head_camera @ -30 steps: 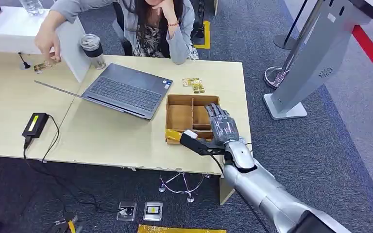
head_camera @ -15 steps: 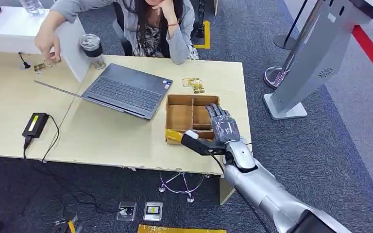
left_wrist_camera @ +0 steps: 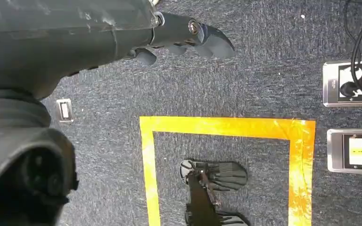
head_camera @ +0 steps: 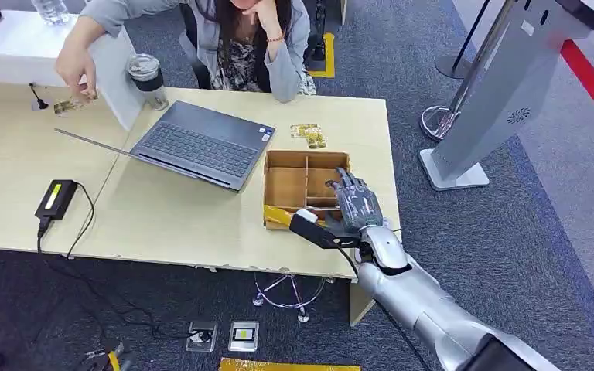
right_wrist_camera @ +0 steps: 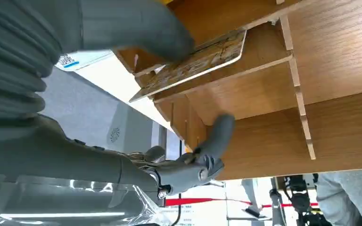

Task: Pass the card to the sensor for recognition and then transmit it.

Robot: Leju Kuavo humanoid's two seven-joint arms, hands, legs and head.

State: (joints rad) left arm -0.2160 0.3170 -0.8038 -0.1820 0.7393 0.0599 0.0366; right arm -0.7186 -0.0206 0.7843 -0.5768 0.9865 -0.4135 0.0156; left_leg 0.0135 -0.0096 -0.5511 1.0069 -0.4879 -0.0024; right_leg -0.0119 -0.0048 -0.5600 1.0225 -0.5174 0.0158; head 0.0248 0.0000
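Note:
A yellow patterned card (head_camera: 277, 216) (right_wrist_camera: 193, 60) leans on the front wall of the wooden divided box (head_camera: 286, 185) (right_wrist_camera: 283, 108) near the table's right end. My right hand (head_camera: 348, 207) hovers over the box's right compartments, its thumb (right_wrist_camera: 136, 26) resting on the card's upper face. Its fingers (right_wrist_camera: 217, 134) stay apart from the card, bent over the box's inside. My left hand (left_wrist_camera: 184, 35) hangs over the carpet and holds nothing. A black power adapter (head_camera: 56, 199) with a cable lies on the left desk.
An open laptop (head_camera: 201, 143) sits left of the box, with two more cards (head_camera: 309, 135) behind it. A person seated across the table holds another card (head_camera: 73, 104) near a lidded cup (head_camera: 148, 77). A grey kiosk stand (head_camera: 495, 100) rises at the right.
My right hand's fingers have curled in a little over the box and the thumb has edged along the card. The person's hand barely moved.

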